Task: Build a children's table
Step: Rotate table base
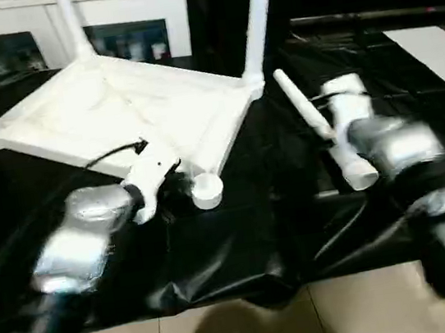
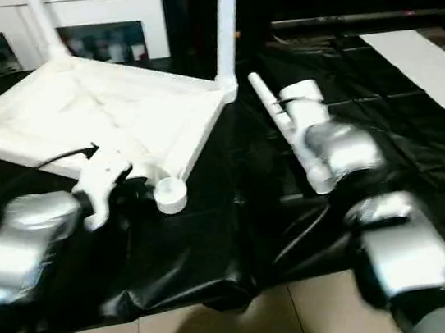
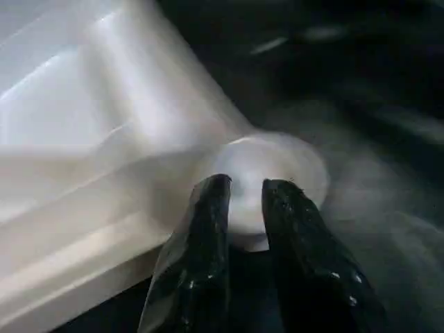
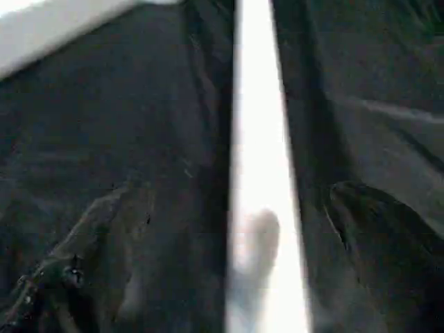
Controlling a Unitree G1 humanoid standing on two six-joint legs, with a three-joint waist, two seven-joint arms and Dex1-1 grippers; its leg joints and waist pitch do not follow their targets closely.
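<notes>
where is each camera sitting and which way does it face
Left eye view: on the head, looking forward and down at the upturned tabletop on black sheeting; both silver forearms show.
Right eye view: beside it, same scene, loose leg by the right forearm.
Left wrist view: along the left end effector at the empty corner socket.
Right wrist view: down at the loose leg; dark finger at the side.
Shared: both eyes and the left wrist view see that socket.

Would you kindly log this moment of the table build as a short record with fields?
tabletop: upside down on black sheet, ribbed underside up
legs fitted: three, standing in corner sockets
empty socket: near corner
loose leg: lying on the sheet, by the right arm
left gripper: at the empty socket, fingers nearly together
right gripper: over the loose leg
</notes>
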